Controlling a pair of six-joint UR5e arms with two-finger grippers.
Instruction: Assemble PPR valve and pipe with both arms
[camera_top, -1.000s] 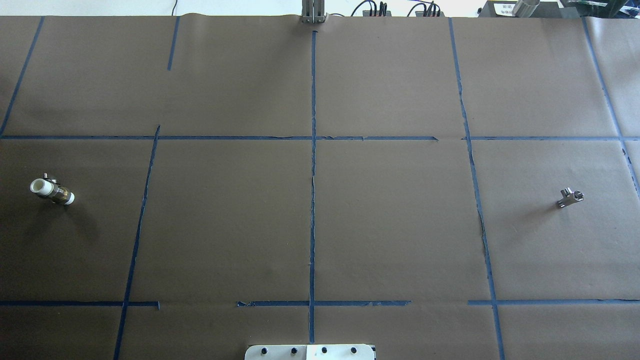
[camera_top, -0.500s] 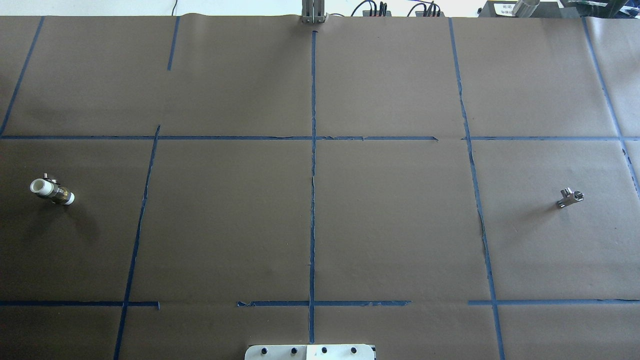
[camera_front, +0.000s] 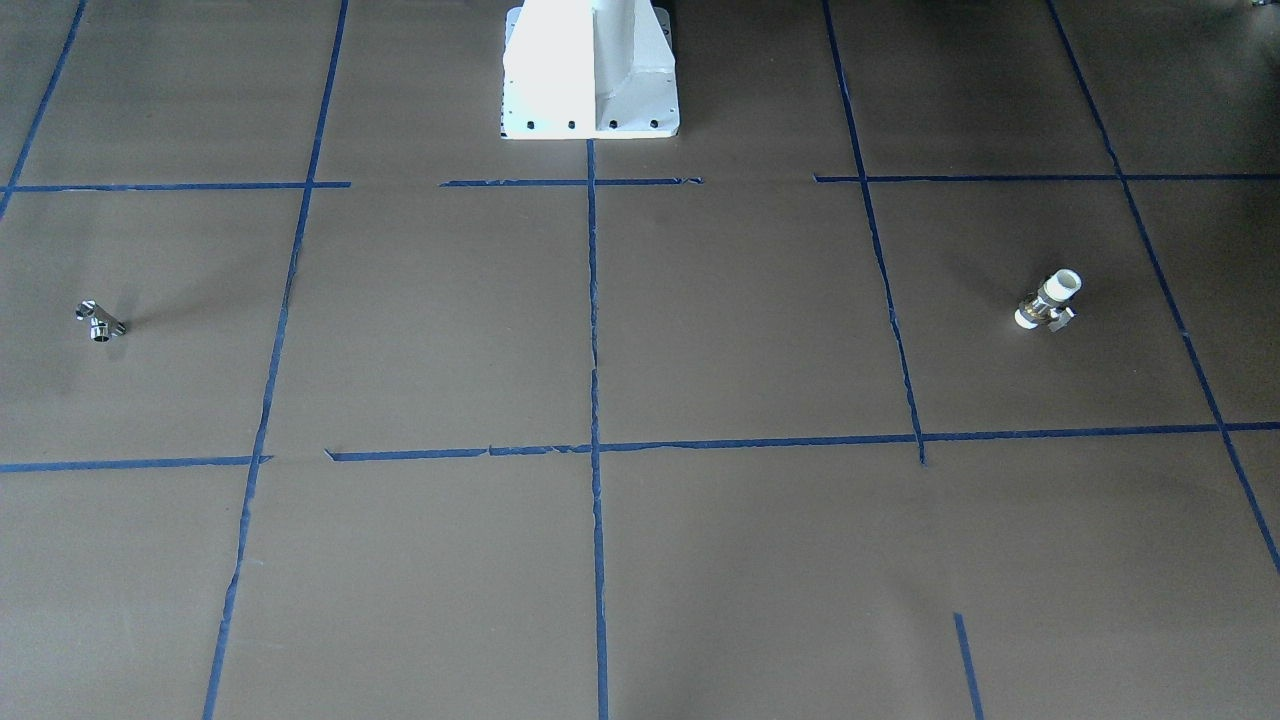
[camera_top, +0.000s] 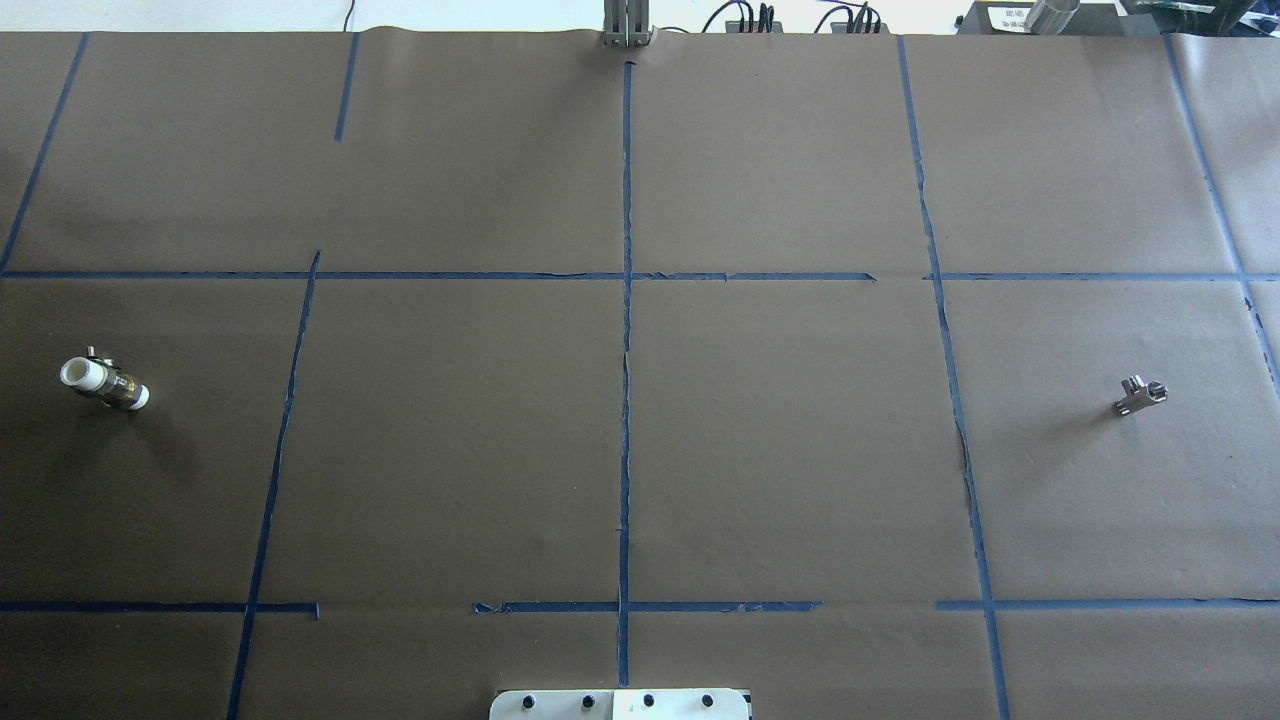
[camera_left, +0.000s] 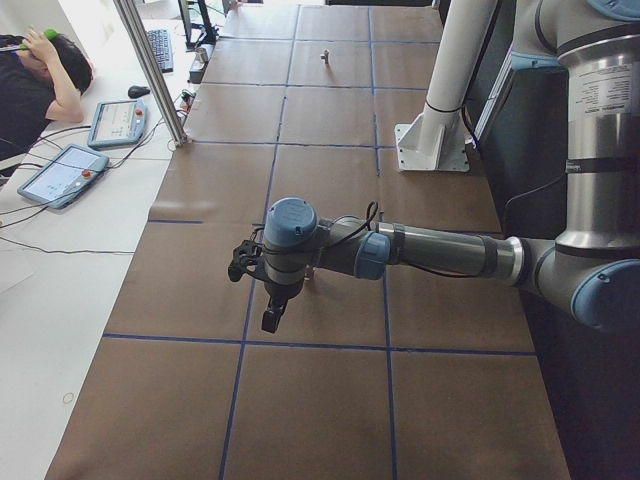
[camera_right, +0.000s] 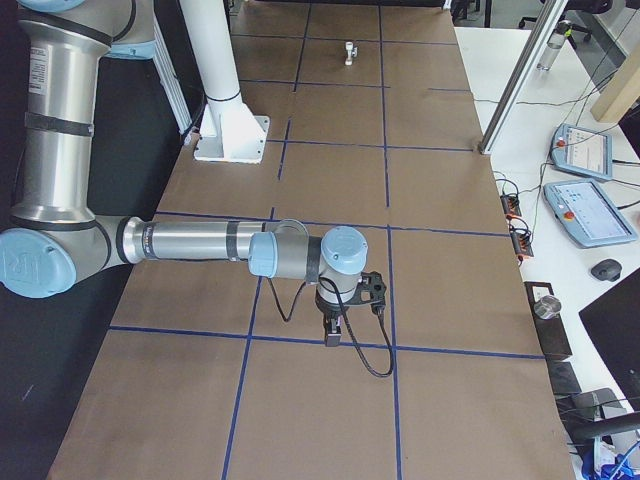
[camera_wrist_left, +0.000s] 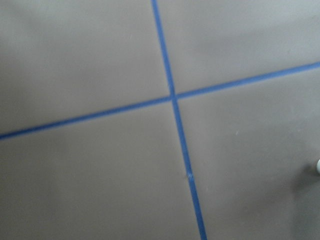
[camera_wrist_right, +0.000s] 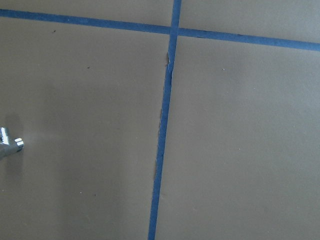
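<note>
The PPR valve (camera_top: 103, 382), with white ends and a metal middle, lies on the brown table at the far left of the overhead view, and at the right in the front view (camera_front: 1047, 300). The chrome T-shaped pipe (camera_top: 1140, 395) lies at the far right, and at the left in the front view (camera_front: 100, 321); its edge shows in the right wrist view (camera_wrist_right: 7, 145). The left gripper (camera_left: 268, 320) and right gripper (camera_right: 333, 335) hang over the table and show only in the side views. I cannot tell whether they are open or shut.
The white pedestal base (camera_front: 590, 70) stands at the robot's side of the table. Blue tape lines (camera_top: 626, 400) divide the brown paper. Tablets (camera_left: 62, 172) and an operator (camera_left: 35, 75) are beyond the table's far edge.
</note>
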